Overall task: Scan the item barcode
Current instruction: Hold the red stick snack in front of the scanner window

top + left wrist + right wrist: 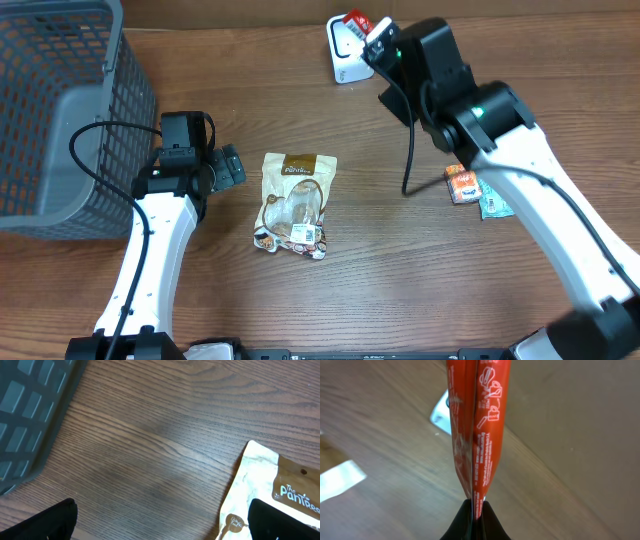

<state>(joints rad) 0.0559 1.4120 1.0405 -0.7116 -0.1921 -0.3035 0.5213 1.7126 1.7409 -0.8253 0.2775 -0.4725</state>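
Observation:
My right gripper (376,42) is shut on a flat red packet (355,20), holding it over the white barcode scanner (343,62) at the table's far edge. The right wrist view shows the packet (477,425) edge-on, pinched at its lower seam between the black jaws (476,510), with a corner of the white scanner (440,412) behind it. No barcode is visible from here. My left gripper (230,168) rests low over the table, open and empty. Its fingers (55,522) stand wide apart, the right one next to a brown-and-white snack pouch (280,480).
The snack pouch (295,205) lies flat mid-table. A grey mesh basket (60,110) fills the far left corner, and its wall (25,410) shows close to my left gripper. An orange packet (462,185) and a teal packet (493,205) lie under the right arm.

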